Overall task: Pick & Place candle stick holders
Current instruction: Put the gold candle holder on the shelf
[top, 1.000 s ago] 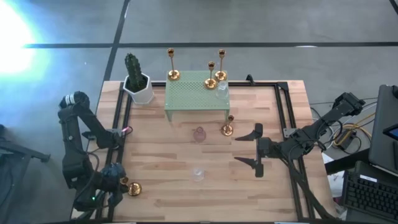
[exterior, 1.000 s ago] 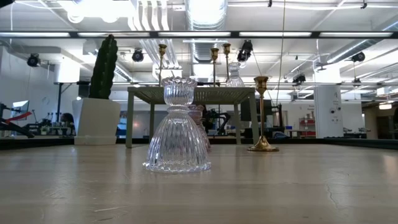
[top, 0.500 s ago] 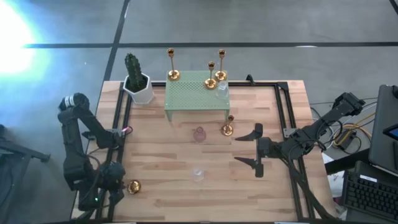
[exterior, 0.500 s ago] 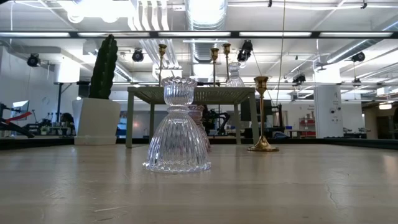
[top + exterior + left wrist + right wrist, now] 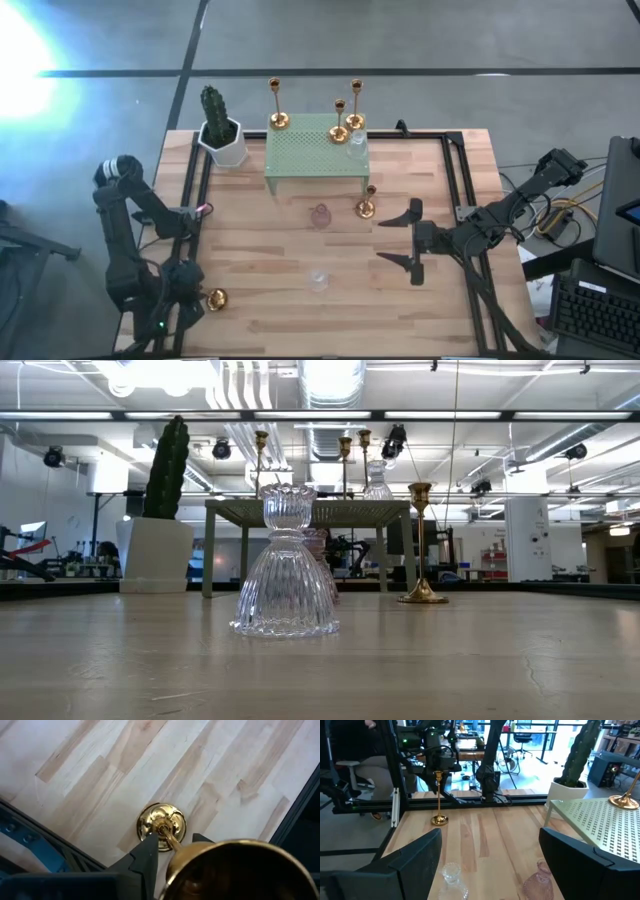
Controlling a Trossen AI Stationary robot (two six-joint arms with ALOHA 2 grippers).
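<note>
My left gripper (image 5: pixel 193 297) is at the table's near left corner, part open around a tall gold candle stick holder (image 5: pixel 215 298), which also shows in the right wrist view (image 5: pixel 438 795). My right gripper (image 5: pixel 410 240) hovers open and empty at the table's right middle. Three gold holders (image 5: pixel 279 120) (image 5: pixel 338 133) (image 5: pixel 355 122) and a clear glass one (image 5: pixel 357 142) stand on the green stand (image 5: pixel 310 155). On the table stand a gold holder (image 5: pixel 366 208), a pinkish glass one (image 5: pixel 320 215) and a clear glass one (image 5: pixel 318 280) (image 5: pixel 286 565). My left gripper has the gold holder's slim stem just below its cup (image 5: pixel 171 841) loose between its two fingers (image 5: pixel 147 855). The fingers come from above, pointing down. The holder stands about upright below them, and its round base (image 5: pixel 161 826) appears to rest on the table (image 5: pixel 439 820).
A cactus in a white pot (image 5: pixel 218 132) stands at the far left beside the green stand. A black frame rail (image 5: pixel 190 200) runs along the table's left side, close to my left arm, and another (image 5: pixel 460 180) along the right. Bare wood lies in the table's near middle.
My left arm has moved a little away from the table's near edge. The gold holder in it has shifted slightly and now stands more upright. My right gripper has kept still.
</note>
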